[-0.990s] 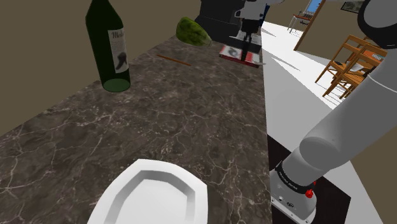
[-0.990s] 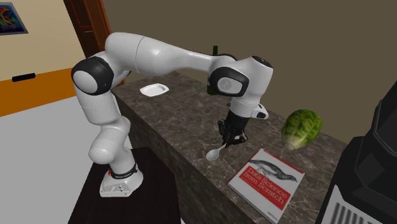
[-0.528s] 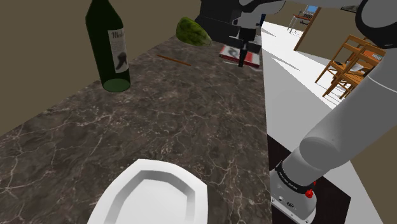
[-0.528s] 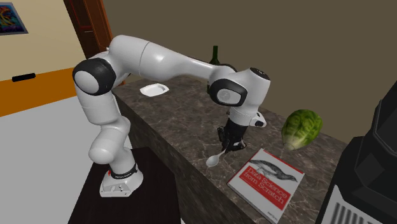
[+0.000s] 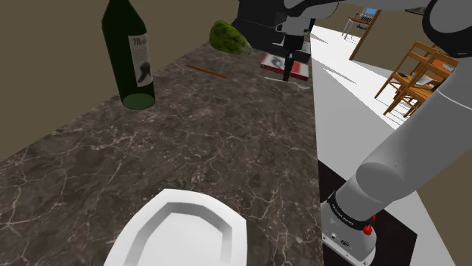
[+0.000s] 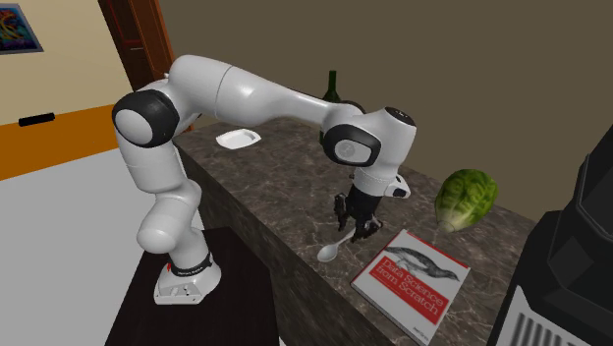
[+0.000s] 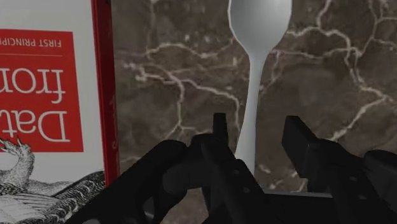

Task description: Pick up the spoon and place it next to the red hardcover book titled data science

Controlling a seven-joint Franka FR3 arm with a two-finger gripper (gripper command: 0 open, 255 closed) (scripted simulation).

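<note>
Now, arm: white with dark joints, reaching along the bench point(image 5: 227, 136) to its far end in the shoulder view.
Pincer: the pincer point(image 7: 254, 130) hangs low over the bench just beside the book, released, its black fingers point(image 7: 299, 137) spread apart; it also shows in the second exterior view point(image 6: 356, 224) and the shoulder view point(image 5: 287, 69).
Spoon: the white spoon point(image 7: 259, 25) has its handle running between the fingers with a gap on each side, so neither finger touches it; its bowl points away from the pincer. Its bowl sits near the bench's front edge point(image 6: 329, 253).
Book: the book point(image 6: 413, 280) lies flat, its cover white with a red block and an animal drawing, its edge red point(image 7: 57, 95).
Spoon to book: just beside it, roughly parallel to the red edge, with a strip of marbled bench between.
Bench: dark stone with pale veins.
Other things: a green wine bottle point(image 5: 130, 53), a green leafy head point(image 6: 465, 197), a white dish point(image 5: 181, 234) and a thin brown stick point(image 5: 206, 70).
</note>
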